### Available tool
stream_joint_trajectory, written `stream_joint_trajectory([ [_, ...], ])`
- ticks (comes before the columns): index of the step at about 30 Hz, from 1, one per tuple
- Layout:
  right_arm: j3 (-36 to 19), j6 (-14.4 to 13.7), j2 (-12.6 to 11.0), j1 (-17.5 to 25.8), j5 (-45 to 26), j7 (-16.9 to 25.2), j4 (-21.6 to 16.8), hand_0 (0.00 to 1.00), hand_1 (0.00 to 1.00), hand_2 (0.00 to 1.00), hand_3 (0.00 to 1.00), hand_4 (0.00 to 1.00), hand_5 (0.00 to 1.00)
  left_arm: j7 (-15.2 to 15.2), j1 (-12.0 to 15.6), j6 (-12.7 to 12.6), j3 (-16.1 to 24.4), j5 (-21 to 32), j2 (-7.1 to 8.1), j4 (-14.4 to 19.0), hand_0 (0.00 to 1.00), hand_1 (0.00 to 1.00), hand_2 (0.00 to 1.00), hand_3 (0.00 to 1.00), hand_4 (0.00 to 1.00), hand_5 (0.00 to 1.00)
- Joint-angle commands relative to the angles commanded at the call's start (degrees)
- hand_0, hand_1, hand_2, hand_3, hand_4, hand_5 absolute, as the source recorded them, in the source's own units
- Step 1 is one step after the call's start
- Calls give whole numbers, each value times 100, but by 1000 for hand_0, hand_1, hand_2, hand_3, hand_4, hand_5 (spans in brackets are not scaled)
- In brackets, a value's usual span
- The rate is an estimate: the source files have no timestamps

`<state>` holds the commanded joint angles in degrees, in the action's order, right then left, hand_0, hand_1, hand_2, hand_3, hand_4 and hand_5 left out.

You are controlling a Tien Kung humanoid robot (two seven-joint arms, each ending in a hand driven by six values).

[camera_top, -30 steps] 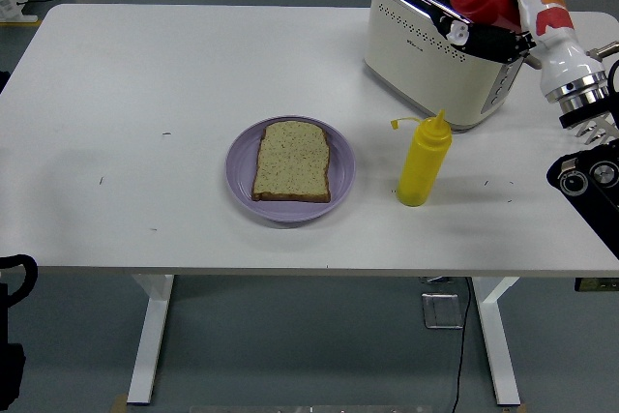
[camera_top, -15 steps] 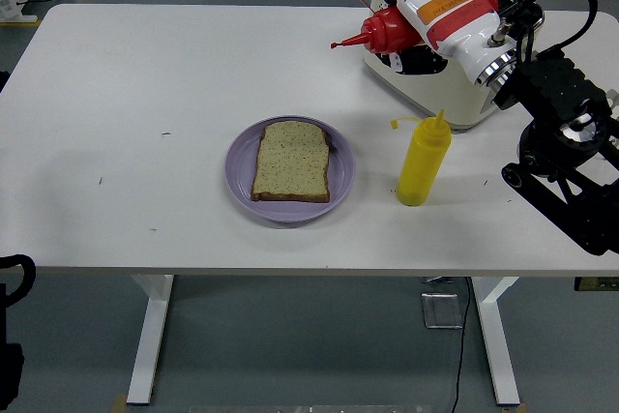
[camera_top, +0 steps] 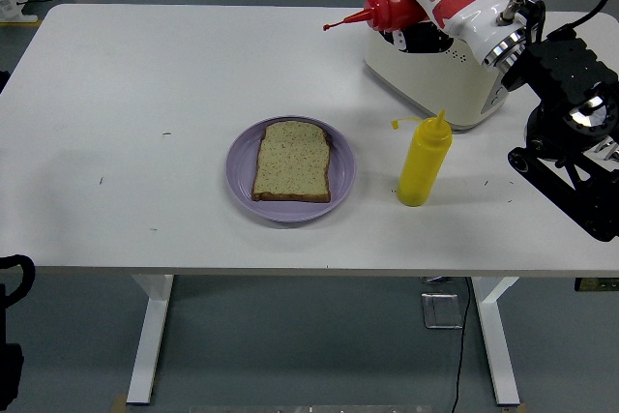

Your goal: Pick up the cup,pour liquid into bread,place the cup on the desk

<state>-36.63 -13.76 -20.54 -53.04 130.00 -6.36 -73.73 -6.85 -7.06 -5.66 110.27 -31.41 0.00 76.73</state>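
My right hand [camera_top: 426, 2] is shut on a red squeeze bottle [camera_top: 387, 5] and holds it tipped on its side high over the far right of the table, nozzle pointing left. A slice of bread [camera_top: 292, 162] lies on a purple plate [camera_top: 242, 176] at the table's middle, well below and left of the bottle. A yellow squeeze bottle [camera_top: 424, 162] stands upright right of the plate. No cup is in view. My left arm [camera_top: 12, 282] rests at the lower left edge, its hand out of view.
A cream toaster [camera_top: 435, 70] stands at the back right, under my right hand. My right arm [camera_top: 571, 132] reaches in over the table's right edge.
My right hand swung the red bottle from upright at the far right to lying sideways, nozzle left, and brought it slightly down and left above the toaster.
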Motion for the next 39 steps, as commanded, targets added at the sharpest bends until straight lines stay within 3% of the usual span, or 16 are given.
stream_joint_trajectory([
  [4, 81, 24, 39, 22, 0, -28, 67, 23, 39, 201, 288, 734, 395, 0, -1, 2, -2, -1, 0, 1, 787, 736, 738, 693, 587, 998],
  [12, -577, 46, -23, -51, 0, -100, -51, 22, 40, 201, 287, 729, 387, -2, 18, -2, 0, 3, 0, 1, 787, 736, 737, 691, 587, 998],
  [14, -480, 93, -24, -99, 0, -128, -48, 22, 40, 204, 292, 724, 346, -2, 23, -2, -1, 3, 0, 1, 785, 735, 736, 692, 586, 998],
  [19, 401, 357, 11, -330, 0, -201, 28, 22, 40, 204, 292, 724, 346, -2, 27, 4, -26, -1, 0, -1, 785, 735, 736, 692, 586, 998],
  [20, 574, 403, 43, -340, 0, -220, 42, 22, 41, 213, 301, 711, 269, -2, 28, 6, -33, -2, 0, -2, 783, 734, 734, 692, 587, 998],
  [21, 691, 423, 57, -344, 0, -228, 48, 22, 41, 213, 301, 711, 269, -2, 29, 6, -36, -2, 0, -3, 783, 734, 734, 692, 587, 998],
  [23, 649, 399, 84, -288, 0, -251, 20, 22, 41, 213, 301, 711, 269, -4, 36, 5, -31, -1, 0, -1, 783, 734, 734, 692, 587, 998],
  [29, 39, 142, 115, -118, 0, -303, -149, 22, 40, 212, 299, 706, 270, -8, 56, -3, -8, 6, 0, -1, 783, 732, 735, 691, 587, 998],
  [31, -309, -107, 162, 20, 0, -284, -312, 22, 40, 212, 299, 706, 270, -6, 54, 0, -25, 7, 0, -1, 783, 732, 735, 691, 587, 998],
  [32, -456, -189, 182, 83, -112, -259, -382, 22, 40, 205, 293, 708, 317, -6, 53, 1, -30, 8, 0, -1, 783, 733, 735, 690, 587, 998],
  [35, -974, -371, 208, 321, -842, -116, -627, 22, 40, 205, 293, 708, 317, -6, 47, 3, -36, 10, 0, -1, 783, 733, 735, 690, 587, 998],
  [39, -1668, -345, 159, 656, -1752, 174, -846, 22, 42, 206, 297, 711, 308, -7, 41, 2, -29, 11, 0, 0, 786, 733, 735, 690, 587, 998],
])
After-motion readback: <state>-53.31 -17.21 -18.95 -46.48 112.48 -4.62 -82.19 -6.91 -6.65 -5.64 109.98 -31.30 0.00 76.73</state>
